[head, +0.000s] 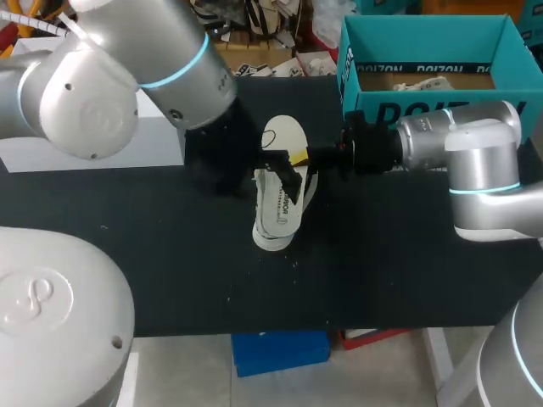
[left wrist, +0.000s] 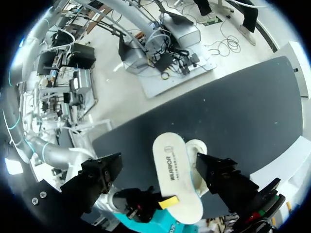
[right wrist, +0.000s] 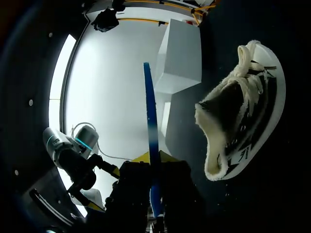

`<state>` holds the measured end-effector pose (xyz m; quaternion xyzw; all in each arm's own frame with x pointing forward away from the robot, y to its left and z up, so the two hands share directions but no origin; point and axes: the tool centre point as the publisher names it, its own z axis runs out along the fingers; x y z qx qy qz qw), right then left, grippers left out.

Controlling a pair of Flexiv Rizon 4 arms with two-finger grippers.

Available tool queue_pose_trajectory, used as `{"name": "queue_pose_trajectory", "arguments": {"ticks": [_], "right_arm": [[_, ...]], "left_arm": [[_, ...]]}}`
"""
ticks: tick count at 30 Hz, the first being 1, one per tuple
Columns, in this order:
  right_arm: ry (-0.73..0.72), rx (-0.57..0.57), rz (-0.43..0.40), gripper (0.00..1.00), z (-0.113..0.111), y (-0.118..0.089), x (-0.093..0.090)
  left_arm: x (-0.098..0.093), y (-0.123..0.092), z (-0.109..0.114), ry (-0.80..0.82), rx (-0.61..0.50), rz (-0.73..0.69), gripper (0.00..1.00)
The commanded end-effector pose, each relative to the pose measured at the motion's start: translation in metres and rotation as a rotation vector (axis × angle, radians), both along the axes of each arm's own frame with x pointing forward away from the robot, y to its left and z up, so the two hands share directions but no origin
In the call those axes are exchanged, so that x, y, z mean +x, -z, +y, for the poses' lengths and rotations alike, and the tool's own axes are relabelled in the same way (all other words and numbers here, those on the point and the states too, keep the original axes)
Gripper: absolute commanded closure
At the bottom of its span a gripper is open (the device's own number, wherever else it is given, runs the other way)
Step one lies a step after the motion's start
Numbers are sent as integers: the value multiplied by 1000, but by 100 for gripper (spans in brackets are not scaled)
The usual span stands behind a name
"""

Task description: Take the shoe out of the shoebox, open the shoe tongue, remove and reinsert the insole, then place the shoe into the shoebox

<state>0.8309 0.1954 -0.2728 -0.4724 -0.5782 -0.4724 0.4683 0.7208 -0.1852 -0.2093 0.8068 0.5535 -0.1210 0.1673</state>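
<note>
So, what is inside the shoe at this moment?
At the opening of the shoe, only a pale fuzzy lining shows. The insole is outside it, held edge-on in the right gripper. The toe end inside is covered, so I cannot see it.

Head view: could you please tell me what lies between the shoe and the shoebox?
In the head view, the right claw, shut on the white insole, lies in the stretch between the shoe and the shoebox.

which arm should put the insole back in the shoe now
Left: the right gripper only holds the insole up in place; the left gripper is open and free to take it.
</note>
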Motion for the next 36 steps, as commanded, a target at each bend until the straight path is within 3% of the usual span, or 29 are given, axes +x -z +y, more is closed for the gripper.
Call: {"name": "queue_pose_trajectory", "arguments": {"ticks": [1, 7, 24, 36], "right_arm": [[-3, -2, 1, 100, 1, 1, 1], [-3, -2, 1, 100, 1, 1, 1], [-3, -2, 1, 100, 1, 1, 1], [-3, -2, 1, 100, 1, 1, 1]], "left_arm": [[7, 7, -14, -103, 547, -129, 0], [8, 13, -10, -159, 600, -99, 0], [10, 19, -2, -207, 432, -140, 0], [25, 22, -9, -206, 412, -145, 0]]}}
